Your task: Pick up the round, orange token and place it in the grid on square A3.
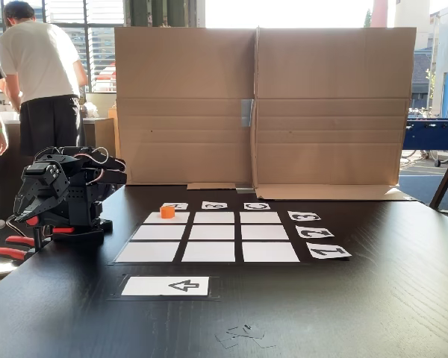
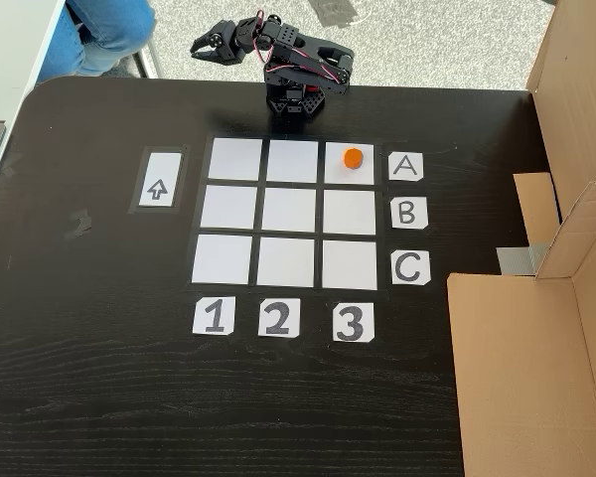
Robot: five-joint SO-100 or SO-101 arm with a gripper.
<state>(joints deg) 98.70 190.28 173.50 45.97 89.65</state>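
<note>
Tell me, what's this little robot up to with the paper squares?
Nothing is being handled right now. The orange token already sits on the grid in the corner square where row A meets column 3. The arm is folded back at the table's edge, its hand empty and away from the grid.

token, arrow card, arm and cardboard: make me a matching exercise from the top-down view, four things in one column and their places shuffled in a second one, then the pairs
Things:
1. token
2. arrow card
3. end effector
4. cardboard

Places in the top-down fixed view:
a. along the right side of the table
b. past the table's top edge, over the floor
c. on the grid cell beside the A card, above the 3 card
d. left of the grid

Pairs: 1-c, 2-d, 3-b, 4-a
</note>
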